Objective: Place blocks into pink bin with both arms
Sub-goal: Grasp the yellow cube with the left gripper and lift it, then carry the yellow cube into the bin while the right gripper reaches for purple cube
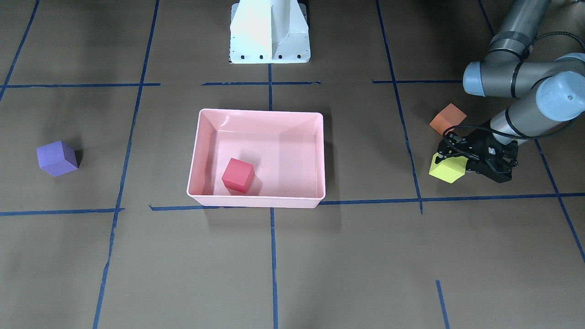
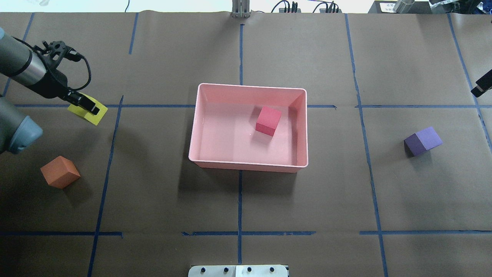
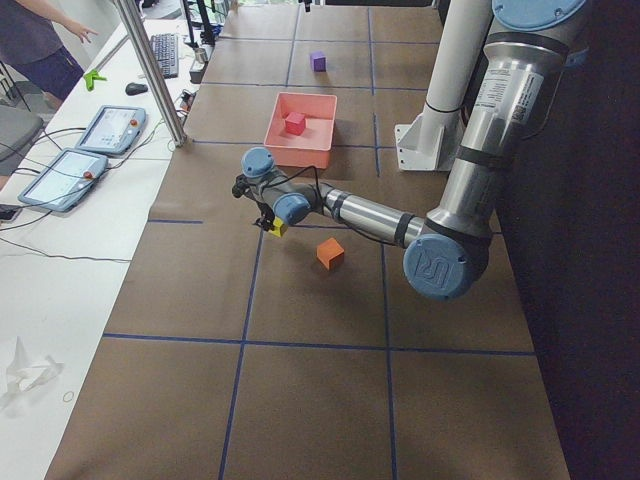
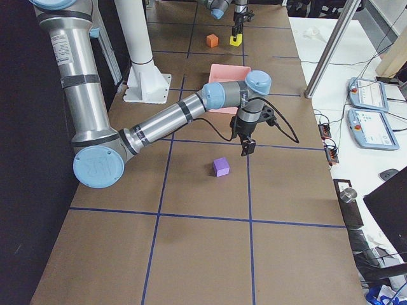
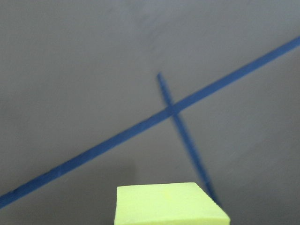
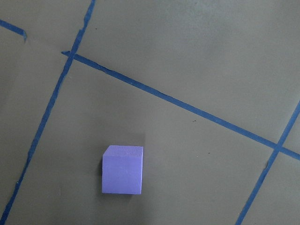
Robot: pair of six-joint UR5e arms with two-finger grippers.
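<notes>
Table point(image 1: 365, 256), front cam: left gripper point(image 1: 454, 161) clamps yellow-green block point(image 1: 447, 172); right gripper point(image 2: 480, 87) barely in overhead, can't tell its state.

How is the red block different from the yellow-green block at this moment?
The red block lies inside the pink bin; the yellow-green block is outside it, on the robot's left. No gripper touches the red block; the left gripper holds the yellow-green block. Both are matte cubes of like size.
</notes>
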